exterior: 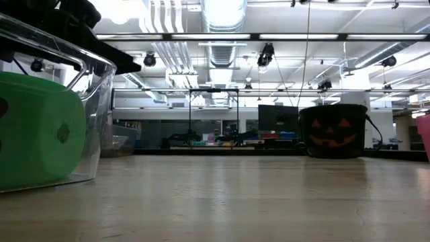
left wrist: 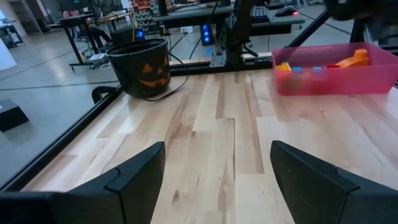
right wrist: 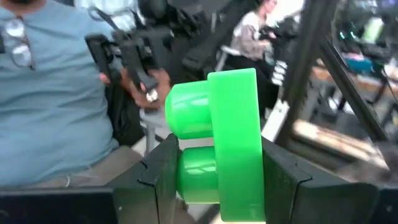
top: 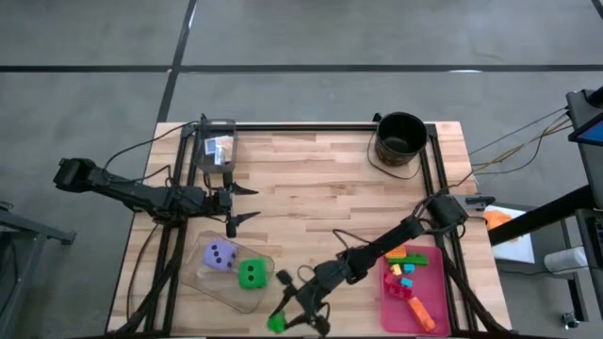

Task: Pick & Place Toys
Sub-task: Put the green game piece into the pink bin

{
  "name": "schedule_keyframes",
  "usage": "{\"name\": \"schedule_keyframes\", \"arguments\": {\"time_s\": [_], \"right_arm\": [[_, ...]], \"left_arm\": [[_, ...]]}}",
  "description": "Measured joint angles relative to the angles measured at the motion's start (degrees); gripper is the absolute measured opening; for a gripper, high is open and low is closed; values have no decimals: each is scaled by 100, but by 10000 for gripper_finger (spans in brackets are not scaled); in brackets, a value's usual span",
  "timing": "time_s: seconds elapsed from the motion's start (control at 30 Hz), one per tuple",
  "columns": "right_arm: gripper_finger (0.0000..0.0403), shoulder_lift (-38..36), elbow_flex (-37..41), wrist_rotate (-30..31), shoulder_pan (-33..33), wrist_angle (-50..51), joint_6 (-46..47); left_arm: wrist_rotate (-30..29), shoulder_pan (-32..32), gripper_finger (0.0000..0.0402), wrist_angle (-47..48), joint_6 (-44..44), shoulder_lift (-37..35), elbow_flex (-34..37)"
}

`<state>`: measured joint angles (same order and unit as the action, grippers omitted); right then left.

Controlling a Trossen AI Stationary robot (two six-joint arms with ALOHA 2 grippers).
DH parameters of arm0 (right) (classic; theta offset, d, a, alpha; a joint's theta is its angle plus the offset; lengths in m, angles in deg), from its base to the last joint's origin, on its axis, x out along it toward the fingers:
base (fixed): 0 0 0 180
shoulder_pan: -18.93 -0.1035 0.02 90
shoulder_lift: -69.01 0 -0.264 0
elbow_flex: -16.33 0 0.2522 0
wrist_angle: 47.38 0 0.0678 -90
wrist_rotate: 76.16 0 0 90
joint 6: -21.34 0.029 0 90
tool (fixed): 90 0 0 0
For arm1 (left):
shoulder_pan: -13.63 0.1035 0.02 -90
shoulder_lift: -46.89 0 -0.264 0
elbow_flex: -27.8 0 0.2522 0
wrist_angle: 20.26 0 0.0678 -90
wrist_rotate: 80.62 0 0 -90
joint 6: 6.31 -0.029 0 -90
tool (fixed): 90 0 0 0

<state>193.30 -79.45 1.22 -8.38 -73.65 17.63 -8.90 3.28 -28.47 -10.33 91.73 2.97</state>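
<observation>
Right gripper [right wrist: 217, 168]: we see it near the table's front edge, left of the pink tray, its fingers [right wrist: 155, 171] partly closed on a green brick [right wrist: 217, 146]. In the high view the brick [top: 276, 322] shows at the gripper's tip [top: 283, 318], by the front edge.

Green brick: bright green, two round studs on one face; held between the two dark fingers, studs turned to one side.

Left gripper [top: 237, 202]: we find it over bare wood at the table's left, between the clear box at the back and the clear tray in front. Fingers [left wrist: 134, 180] spread wide, nothing between them.

Clear tray [top: 209, 280]: front left of the table. It holds a purple die [top: 221, 254] and a green die [top: 252, 274], side by side. In the low view the green die [exterior: 40, 131] fills the left, behind the tray's clear wall [exterior: 94, 114].

Pink tray [top: 435, 282]: front right. We count several small bricks [top: 407, 268] in it, green, yellow, teal, red, orange; we cannot tell each shape.

Clear box [top: 217, 143]: back left corner, something small inside, too small to tell.

Bucket [top: 400, 138]: black, pumpkin face, back right of the table.

Person [right wrist: 56, 99]: in the right wrist view, blue shirt, beyond the table, a hand [right wrist: 146, 84] on a dark device.
</observation>
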Motion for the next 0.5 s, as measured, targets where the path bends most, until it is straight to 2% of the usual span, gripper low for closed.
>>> {"name": "schedule_keyframes", "arguments": {"time_s": [0.13, 0.27, 0.4, 0.5], "right_arm": [[158, -540, 981, 462, 48, -361, 144], [158, -1216, 2009, 1042, 44, -767, 199], [158, -1775, 2811, 1485, -47, -1282, 243], [158, -1983, 3190, 1722, -153, -1653, 196]], "left_arm": [[90, -2, 292, -54, -25, -20, 7], [571, -4, 292, -103, -198, -157, 17], [1035, -4, 292, -7, -304, -565, 17], [1085, -4, 292, 435, -316, -1015, 23]]}}
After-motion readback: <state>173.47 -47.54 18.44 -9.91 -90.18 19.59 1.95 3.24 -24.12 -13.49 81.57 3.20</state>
